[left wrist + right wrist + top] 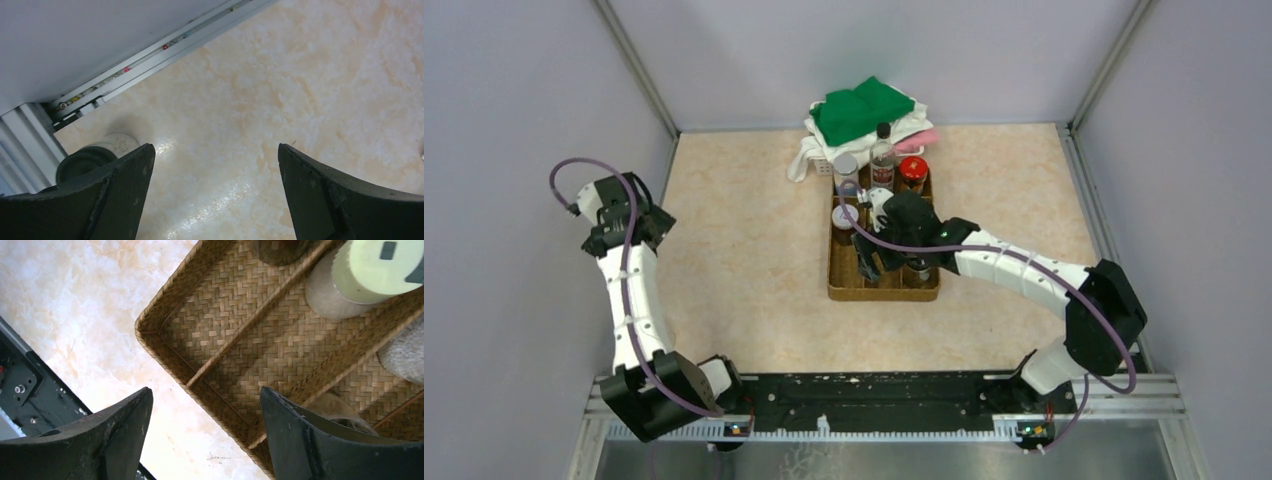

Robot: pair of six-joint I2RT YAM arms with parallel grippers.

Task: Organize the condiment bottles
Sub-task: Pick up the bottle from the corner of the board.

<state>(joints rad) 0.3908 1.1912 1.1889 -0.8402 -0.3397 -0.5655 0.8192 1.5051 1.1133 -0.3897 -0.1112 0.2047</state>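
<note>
A brown woven divided tray [848, 286] sits mid-table. At its far end stand a grey-lidded bottle [846, 165], a tall clear black-capped bottle [883, 152] and a red-lidded jar [912, 172]. My right gripper [870, 264] hovers open and empty over the tray's near end [235, 335]. The right wrist view [205, 390] shows a yellowish-lidded jar [380, 265], a dark-lidded jar [280, 247] and a pale jar [406, 354] in the compartments. My left gripper [622, 222] is open and empty at the far left [215, 147]. A dark-lidded jar [85, 159] stands by the left wall beside its left finger.
A pile of green and white cloths [864, 115] lies behind the tray at the back wall. An aluminium wall rail [150, 55] runs close to the left gripper. A black base rail [874, 400] spans the near edge, and its end shows in the right wrist view [20, 385].
</note>
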